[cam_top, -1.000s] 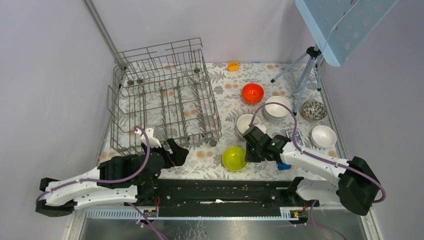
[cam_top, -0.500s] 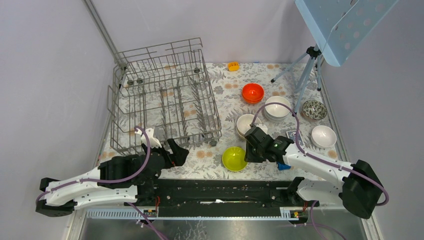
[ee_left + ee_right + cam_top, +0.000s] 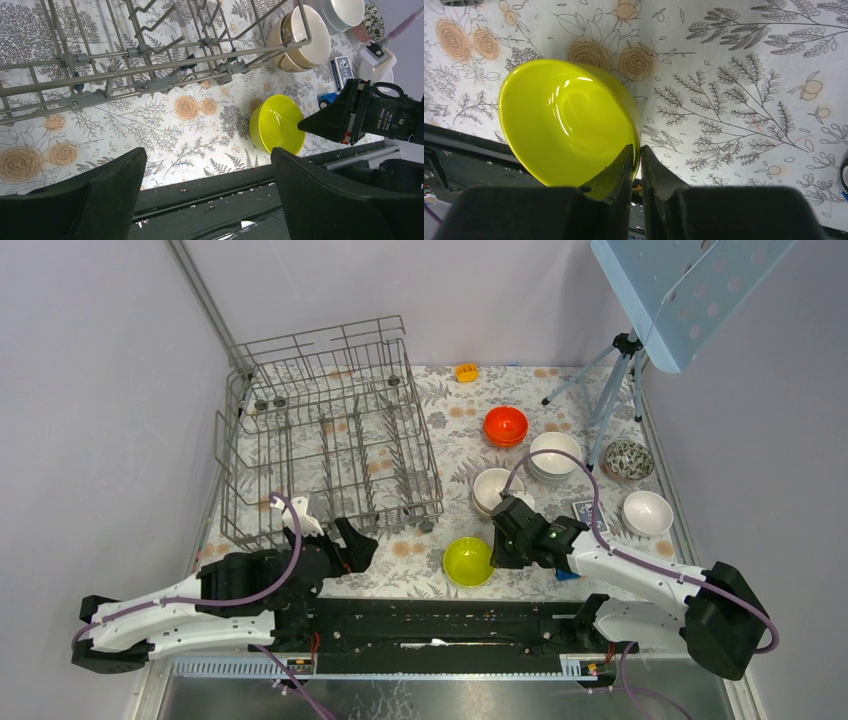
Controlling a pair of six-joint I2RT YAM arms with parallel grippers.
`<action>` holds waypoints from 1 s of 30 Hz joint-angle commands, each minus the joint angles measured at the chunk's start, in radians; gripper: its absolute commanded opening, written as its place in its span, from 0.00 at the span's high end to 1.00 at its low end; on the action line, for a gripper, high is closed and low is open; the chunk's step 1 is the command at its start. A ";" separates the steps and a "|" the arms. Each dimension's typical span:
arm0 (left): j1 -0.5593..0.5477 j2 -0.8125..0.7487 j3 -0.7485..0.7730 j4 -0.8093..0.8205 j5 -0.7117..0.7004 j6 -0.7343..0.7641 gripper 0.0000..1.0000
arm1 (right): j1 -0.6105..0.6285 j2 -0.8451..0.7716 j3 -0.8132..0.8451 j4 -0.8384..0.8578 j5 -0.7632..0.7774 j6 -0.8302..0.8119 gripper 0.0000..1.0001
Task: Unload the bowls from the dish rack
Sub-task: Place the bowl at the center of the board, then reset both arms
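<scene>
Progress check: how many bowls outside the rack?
6: orange-red bowl farthest, white bowl beside it, dark mottled bowl rightward, second white bowl near-right, beige bowl central, yellow-green bowl nearest. Stacks may hide more.

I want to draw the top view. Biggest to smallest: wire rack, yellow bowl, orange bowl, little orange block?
Largest: wire rack, by far.
Next: yellow bowl and orange bowl look about alike, so I won't rank them.
Smallest: little orange block.
</scene>
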 commanded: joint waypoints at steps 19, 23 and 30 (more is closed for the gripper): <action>-0.002 -0.006 -0.013 0.047 -0.032 0.015 0.01 | -0.008 -0.085 0.062 -0.017 -0.022 -0.049 0.60; -0.002 0.024 0.027 0.048 -0.093 0.110 0.01 | -0.007 -0.197 0.145 -0.039 -0.063 -0.173 0.46; -0.002 0.114 0.135 0.055 -0.202 0.233 0.01 | -0.007 -0.406 0.264 0.012 -0.074 -0.267 0.30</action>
